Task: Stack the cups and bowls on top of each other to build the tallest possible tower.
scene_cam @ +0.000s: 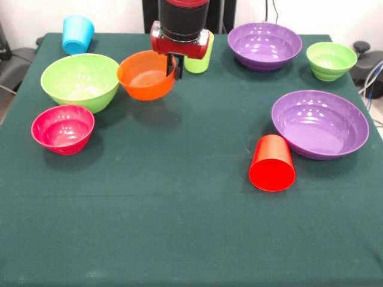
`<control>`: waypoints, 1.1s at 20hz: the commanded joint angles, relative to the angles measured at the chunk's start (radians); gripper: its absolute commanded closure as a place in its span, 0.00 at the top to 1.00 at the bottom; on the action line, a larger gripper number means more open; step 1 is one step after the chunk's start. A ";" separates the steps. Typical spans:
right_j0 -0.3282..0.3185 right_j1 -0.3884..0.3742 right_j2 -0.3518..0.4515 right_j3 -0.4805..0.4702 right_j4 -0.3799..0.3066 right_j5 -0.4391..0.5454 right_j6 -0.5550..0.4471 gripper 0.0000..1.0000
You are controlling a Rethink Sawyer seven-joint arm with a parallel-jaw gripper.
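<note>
**Orange bowl held at its rim, beside the large green bowl**

I could read no brand or writing on anything. The table (179, 233) wore a dark green felt-like cloth. Largest of the glossy round plastic pieces were the two purple bowls, the near purple bowl (320, 124) and the far purple bowl (264, 45), then the large lime green bowl (79, 81). The gripper (177, 66) had its fingers clamped on the rim of the orange bowl (146, 75), which sat tilted, just beside the lime one. Smaller: the pink bowl (63, 129), small green bowl (331, 60), the red cup (272, 163) on its side, the blue cup (78, 34), and the lime green cup (200, 60) behind the gripper.
</note>
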 commanded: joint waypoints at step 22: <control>0.194 -0.174 -0.168 0.161 0.165 0.094 0.178 0.00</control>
